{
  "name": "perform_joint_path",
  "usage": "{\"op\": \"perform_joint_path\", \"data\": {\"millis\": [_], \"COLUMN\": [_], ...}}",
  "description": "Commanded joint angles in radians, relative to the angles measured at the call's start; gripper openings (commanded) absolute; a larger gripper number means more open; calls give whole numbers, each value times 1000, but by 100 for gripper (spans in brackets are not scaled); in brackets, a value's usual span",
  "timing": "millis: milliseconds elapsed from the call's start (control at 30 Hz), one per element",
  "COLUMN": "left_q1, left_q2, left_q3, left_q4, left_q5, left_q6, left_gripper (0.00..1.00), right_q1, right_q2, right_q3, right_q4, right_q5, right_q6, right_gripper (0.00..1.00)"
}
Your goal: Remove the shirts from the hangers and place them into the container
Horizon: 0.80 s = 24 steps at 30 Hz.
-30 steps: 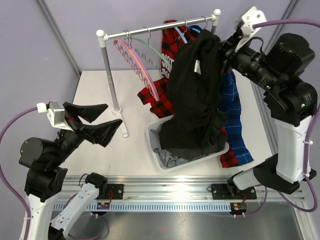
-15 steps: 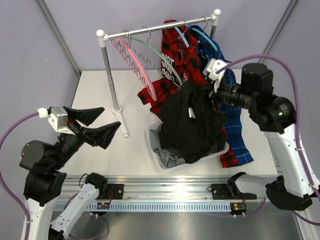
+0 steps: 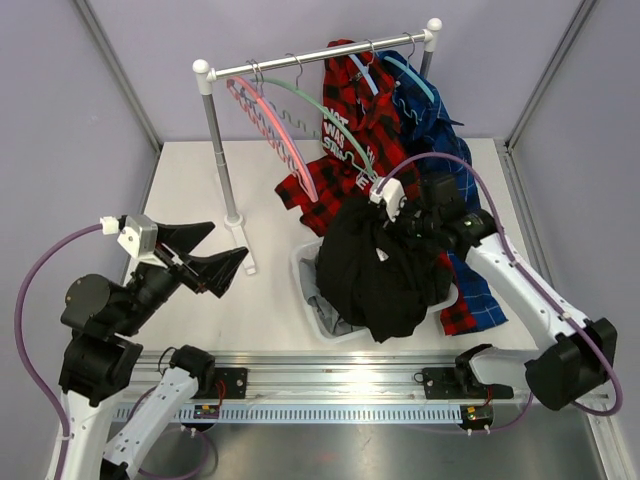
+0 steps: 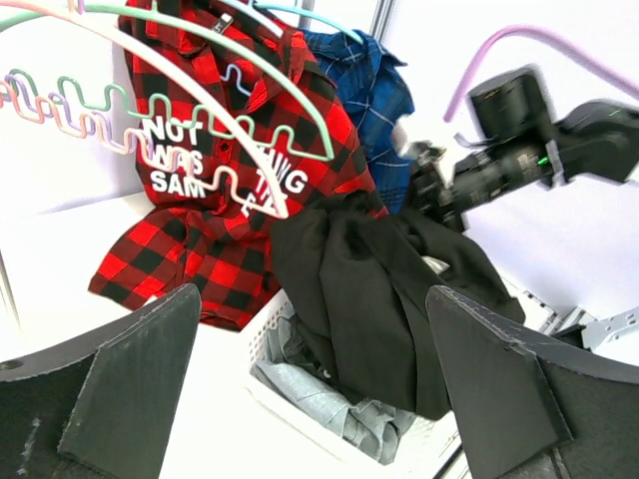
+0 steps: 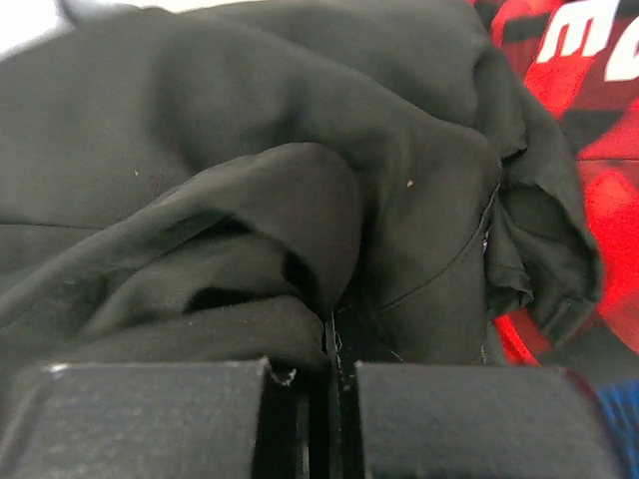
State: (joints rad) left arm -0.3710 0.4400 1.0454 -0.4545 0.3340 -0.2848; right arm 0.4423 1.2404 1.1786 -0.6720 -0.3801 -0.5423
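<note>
My right gripper (image 3: 398, 222) is shut on the black shirt (image 3: 385, 275), which hangs bunched over the white container (image 3: 304, 268) and drapes past its front rim. In the right wrist view the jaws (image 5: 329, 369) pinch a fold of that black shirt (image 5: 300, 190). A grey shirt (image 3: 333, 318) lies in the container. The red plaid shirt (image 3: 345, 115) and the blue plaid shirt (image 3: 432, 130) hang on hangers on the rail. Empty pink (image 3: 285, 140) and green (image 3: 318, 108) hangers hang to their left. My left gripper (image 3: 215, 252) is open over the table, left of the container.
The white-and-steel rail (image 3: 300, 62) stands behind the container, its left post (image 3: 225, 170) and foot between my left gripper and the basket. The blue plaid shirt's tail (image 3: 475, 295) lies on the table to the right of the container.
My right arm has come down from rail height, bringing the black shirt onto the container. The left gripper has drifted a little lower, still open.
</note>
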Motion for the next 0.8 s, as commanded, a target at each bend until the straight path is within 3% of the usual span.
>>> {"op": "perform_joint_path", "data": {"millis": [0,100,300,400,433,567,667,767], "left_q1": [1,1,1,1,1,1,1,1], "left_q2": [-18,-23,-17,-18,-18,-18,-17,-18], "left_q3": [-18,-33,-65,-85,-90,-99,-96,-94], "left_q4": [25,22,37,51,56,54,51,53], "left_q5": [-20,-29,-27,-26,-27,-24,-24,-24], "left_q6": [19,30,41,38,39,42,47,49], "left_gripper": [99,99,99,99,99,99,99,99], "right_q1": [-2,6,10,10,10,6,-5,-14], "right_q2": [45,65,56,31,28,13,1,16], "right_q3": [-100,-248,-367,-431,-432,-335,-177,5], "right_q4": [219,319,341,350,347,267,160,37], "right_q5": [73,118,142,150,155,214,225,219], "right_q6": [-56,-132,-303,-350,-354,-305,-262,-223], "right_gripper": [0,0,3,10,18,41,53,57]}}
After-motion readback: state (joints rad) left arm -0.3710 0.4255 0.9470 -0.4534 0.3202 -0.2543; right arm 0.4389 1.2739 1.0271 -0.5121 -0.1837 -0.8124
